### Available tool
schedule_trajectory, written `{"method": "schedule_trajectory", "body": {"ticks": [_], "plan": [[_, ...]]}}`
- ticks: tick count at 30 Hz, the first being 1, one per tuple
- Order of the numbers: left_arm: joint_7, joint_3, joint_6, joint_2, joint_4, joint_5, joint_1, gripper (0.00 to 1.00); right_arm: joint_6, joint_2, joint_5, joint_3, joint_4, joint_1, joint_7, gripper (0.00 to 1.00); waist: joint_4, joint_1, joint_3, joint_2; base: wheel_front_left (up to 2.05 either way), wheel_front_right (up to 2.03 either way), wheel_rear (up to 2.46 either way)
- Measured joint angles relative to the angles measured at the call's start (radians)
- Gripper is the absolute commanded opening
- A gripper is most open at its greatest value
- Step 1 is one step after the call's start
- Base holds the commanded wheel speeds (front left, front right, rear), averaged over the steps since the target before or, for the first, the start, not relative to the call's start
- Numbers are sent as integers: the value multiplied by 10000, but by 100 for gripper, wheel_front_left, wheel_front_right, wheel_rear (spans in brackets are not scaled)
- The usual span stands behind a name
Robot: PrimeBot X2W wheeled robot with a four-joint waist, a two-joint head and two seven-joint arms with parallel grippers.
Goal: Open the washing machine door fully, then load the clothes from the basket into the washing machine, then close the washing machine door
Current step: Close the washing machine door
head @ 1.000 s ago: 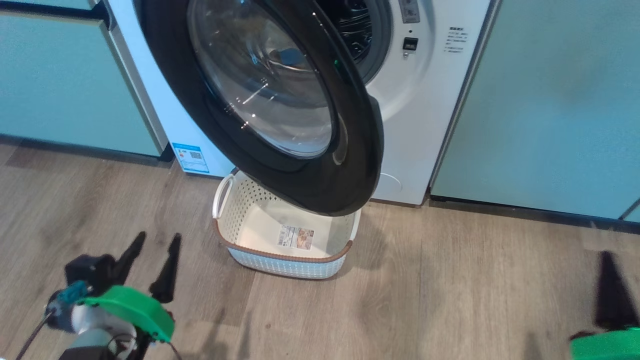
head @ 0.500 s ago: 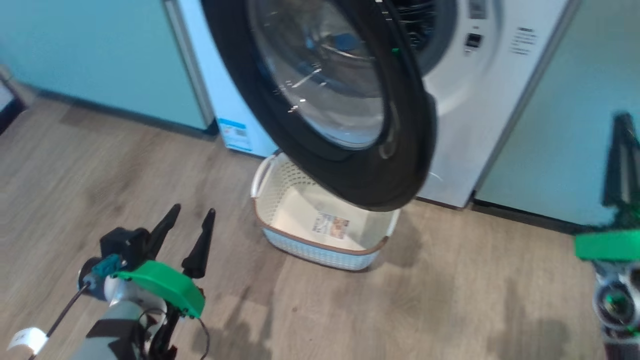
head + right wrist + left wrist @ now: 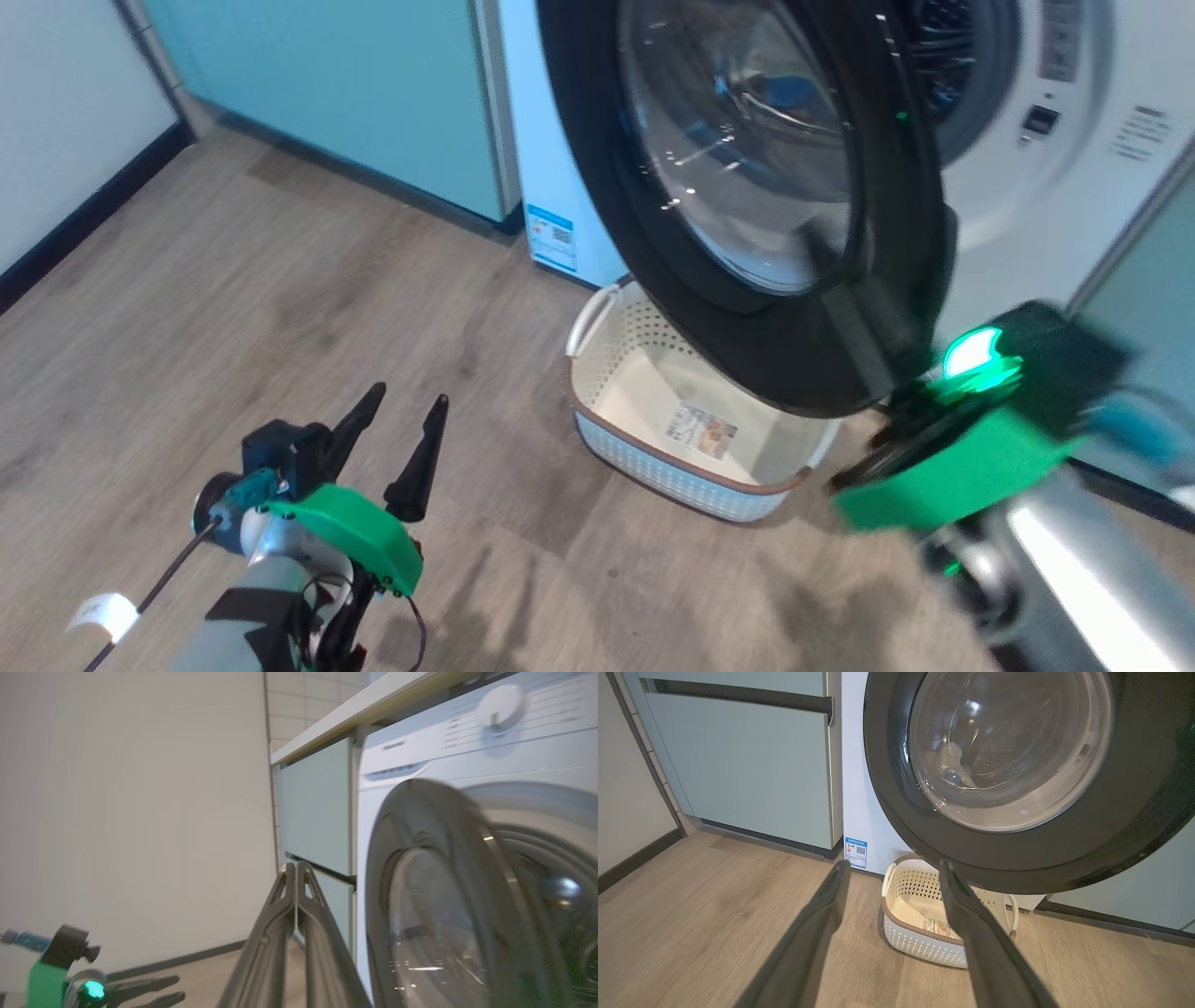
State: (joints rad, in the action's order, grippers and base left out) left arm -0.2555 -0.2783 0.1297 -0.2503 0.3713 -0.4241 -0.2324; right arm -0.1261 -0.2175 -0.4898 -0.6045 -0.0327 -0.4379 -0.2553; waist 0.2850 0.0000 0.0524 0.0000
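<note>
Right gripper [image 3: 296, 865], fingers pressed together, has swung up to the half-open washing machine door [image 3: 747, 355] just beside it (basket [image 3: 653, 471] below lies empty, clothes [image 3: 950, 760] sit in the drum), so closing looks next; left gripper [image 3: 408, 397] hangs spread, well apart.

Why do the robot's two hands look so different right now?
The left gripper is spread open; the right gripper is pinched shut. The left gripper is low over the wooden floor; the right gripper is up beside the washing machine door. Both have long dark fingers and hold nothing.
</note>
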Motion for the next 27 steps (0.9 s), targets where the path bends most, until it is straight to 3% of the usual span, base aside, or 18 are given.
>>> {"method": "schedule_trajectory", "body": {"ticks": [6,12,19,27], "plan": [[0,-38,0,27,17,-2,-27,100,0,130,274,-1448,487,-61,0,0,342,0,10,0,0,0,0],[0,-17,0,48,23,-2,-33,100,0,506,238,-2151,1122,62,2,0,434,0,108,0,0,0,0],[0,144,0,77,23,-2,-72,100,0,663,351,-2533,1960,735,2,0,289,0,253,0,0,0,0],[0,167,0,86,4,-2,-223,100,0,855,428,-2268,2336,795,2,0,12,0,488,0,0,0,0]]}}
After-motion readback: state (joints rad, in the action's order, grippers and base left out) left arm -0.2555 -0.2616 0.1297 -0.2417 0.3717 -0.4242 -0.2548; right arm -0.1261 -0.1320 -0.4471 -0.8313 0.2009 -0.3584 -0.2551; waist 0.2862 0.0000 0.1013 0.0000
